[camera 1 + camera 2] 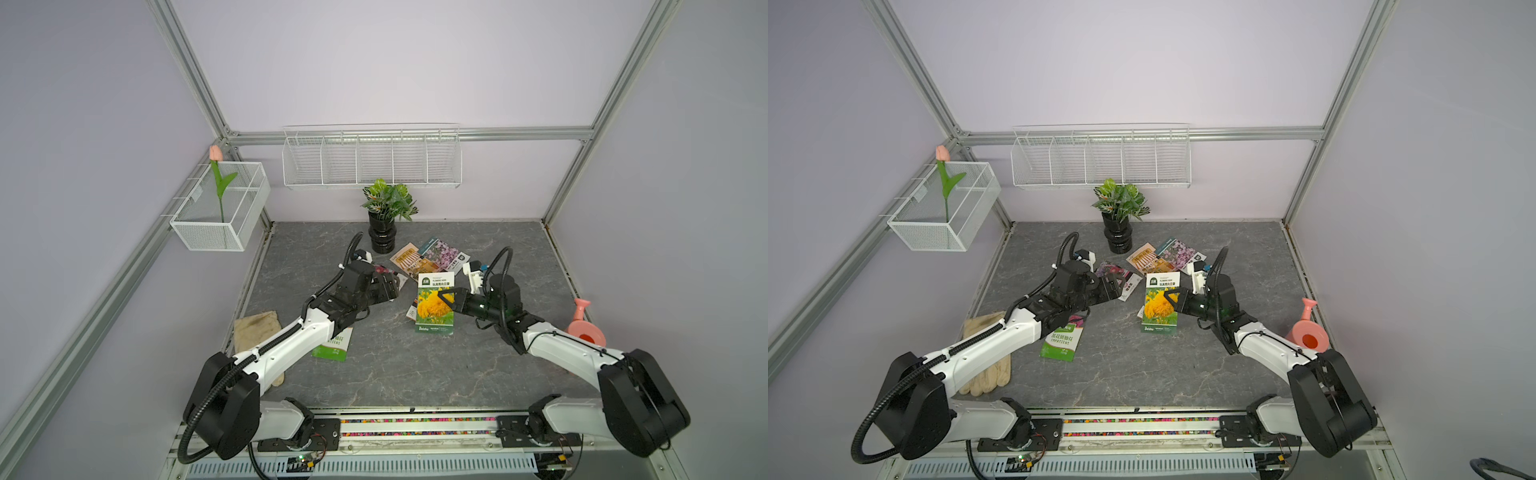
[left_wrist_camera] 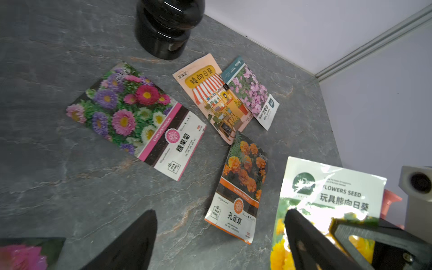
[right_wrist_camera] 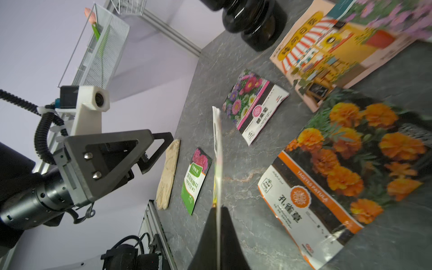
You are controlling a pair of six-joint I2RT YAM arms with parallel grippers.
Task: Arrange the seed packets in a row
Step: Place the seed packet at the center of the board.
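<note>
Seed packets (image 1: 1158, 259), six on the table (image 1: 395, 374) and no row yet! Right gripper (image 1: 444, 297) has its jaws pinching the yellow packet (image 1: 428, 311) by one edge, lifted clear mid-right, with the orange packet (image 2: 243, 182) lying partly beneath it. Left gripper (image 2: 221, 212) hangs with jaws spread wide and nothing between them, just beside the mixed-pink packet (image 2: 131, 112). Shopfront packet (image 2: 215, 100) and lilac packet (image 2: 252, 93) lie touching edge to edge near the potted plant (image 1: 382, 239). The green packet (image 1: 1061, 340) sits front-left, partly under the left arm.

Danger spots, as I read it: the yellow one is glossy and held by a thin margin, so it could slip or swing in a fast move. Set down carelessly, it lands on the orange. Flat packets give open jaws little to catch, so one may skid into a neighbour. And the two grippers are near each other mid-table, so a clash is possible.

The count: six packets, one glove (image 1: 984, 365), one potted plant, one watering can (image 1: 584, 328), one tulip (image 1: 215, 153), two wire baskets (image 1: 370, 162).
</note>
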